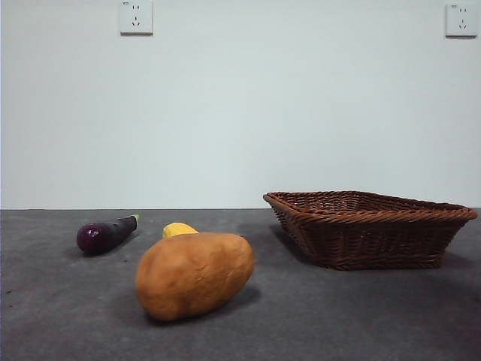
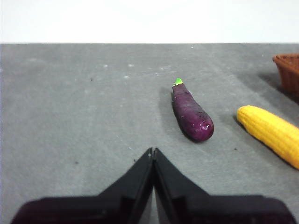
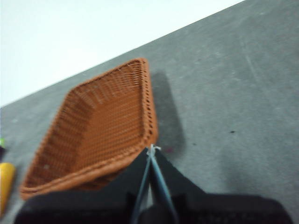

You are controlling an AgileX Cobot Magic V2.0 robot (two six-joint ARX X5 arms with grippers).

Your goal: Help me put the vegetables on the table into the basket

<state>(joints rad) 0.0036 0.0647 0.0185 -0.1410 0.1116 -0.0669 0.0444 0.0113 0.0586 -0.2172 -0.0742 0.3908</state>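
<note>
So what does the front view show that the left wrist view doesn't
Only the front view shows the potato, lying nearest the camera, the whole basket from the side, and two wall sockets. Only the left wrist view shows the left gripper, jaws shut and empty, and that the yellow vegetable is a corn cob, lying apart from the eggplant. Both show the eggplant, the corn, part of the basket and the grey table.

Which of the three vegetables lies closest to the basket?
The yellow vegetable: in the left wrist view it lies between the purple eggplant and the basket. The potato sits nearer the front camera.
</note>
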